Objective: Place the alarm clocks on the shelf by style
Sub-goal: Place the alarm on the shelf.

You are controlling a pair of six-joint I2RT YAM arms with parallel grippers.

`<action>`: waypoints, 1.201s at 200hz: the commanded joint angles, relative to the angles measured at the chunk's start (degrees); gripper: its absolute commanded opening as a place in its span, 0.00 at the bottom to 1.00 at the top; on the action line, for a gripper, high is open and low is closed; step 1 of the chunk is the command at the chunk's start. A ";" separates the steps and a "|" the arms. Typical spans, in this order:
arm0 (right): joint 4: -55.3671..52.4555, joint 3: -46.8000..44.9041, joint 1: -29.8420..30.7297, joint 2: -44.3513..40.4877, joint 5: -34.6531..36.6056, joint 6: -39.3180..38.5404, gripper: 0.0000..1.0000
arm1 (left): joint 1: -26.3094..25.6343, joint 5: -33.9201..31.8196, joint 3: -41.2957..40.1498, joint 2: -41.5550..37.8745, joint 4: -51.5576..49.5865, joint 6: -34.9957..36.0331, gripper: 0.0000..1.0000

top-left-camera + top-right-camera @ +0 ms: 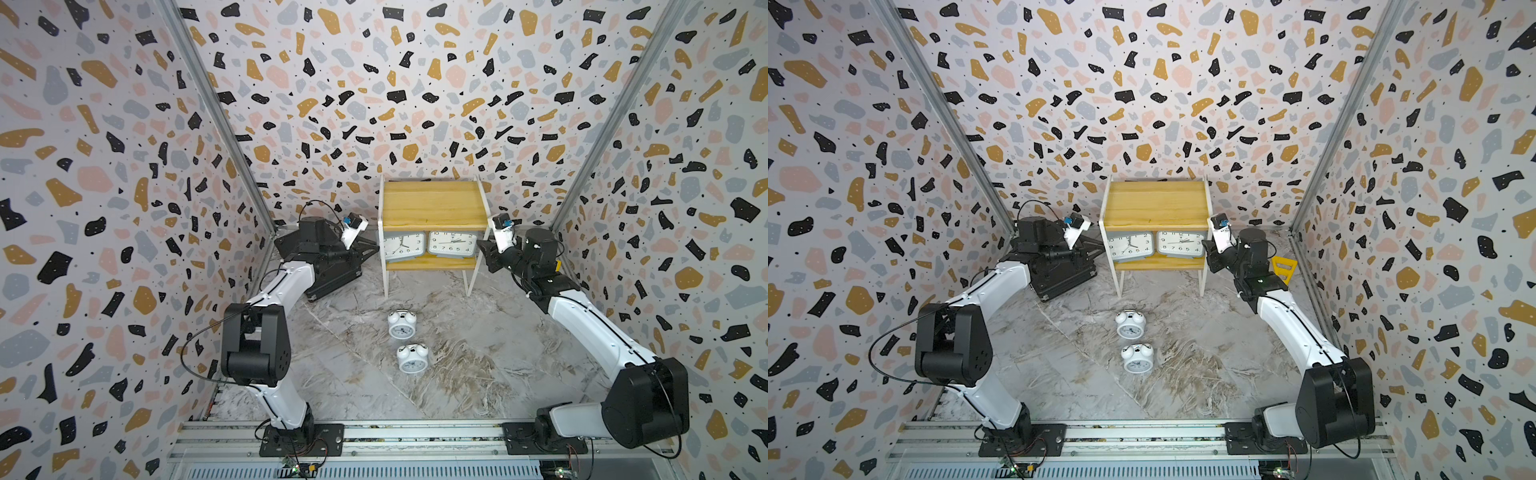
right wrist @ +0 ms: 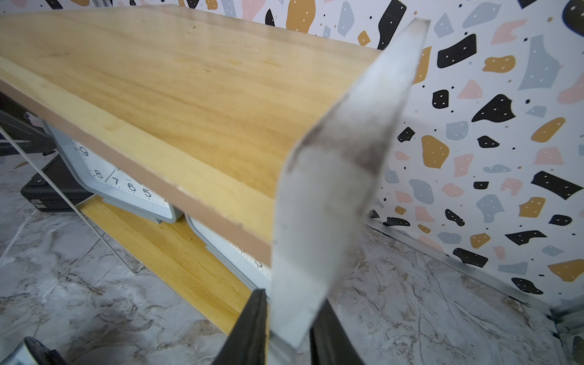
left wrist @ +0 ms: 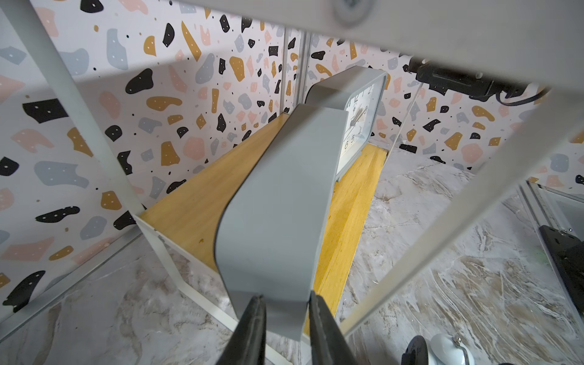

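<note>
The shelf (image 1: 434,203) stands at the back of the table, its top board bare. Two grey alarm clocks (image 1: 403,246) (image 1: 453,243) stand side by side on its lower board. My left gripper (image 3: 286,297) reaches in through the shelf's left side and is shut on the end of the nearer grey clock (image 3: 278,205). At the shelf's right side, my right gripper (image 2: 292,300) is shut on the white side frame (image 2: 331,189). Two white twin-bell alarm clocks (image 1: 401,324) (image 1: 412,358) lie on the marble table in front of the shelf, one behind the other.
A black flat case (image 1: 332,278) lies under the left arm, left of the shelf. A yellow triangular piece (image 1: 1283,268) sits behind the right arm by the wall. Patterned walls close in on three sides.
</note>
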 commanded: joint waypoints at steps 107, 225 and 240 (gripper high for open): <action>-1.38 0.05 -0.18 -1.18 0.67 -1.23 0.28 | 0.03 5.70 3.99 4.16 4.04 -5.29 0.28; -1.65 -0.57 -0.18 -1.74 1.11 -1.65 0.28 | -0.86 6.99 4.88 5.39 4.92 -7.11 0.31; -1.68 -0.57 -0.18 -1.75 1.06 -1.68 0.28 | -0.93 6.81 5.00 5.12 4.74 -7.19 0.31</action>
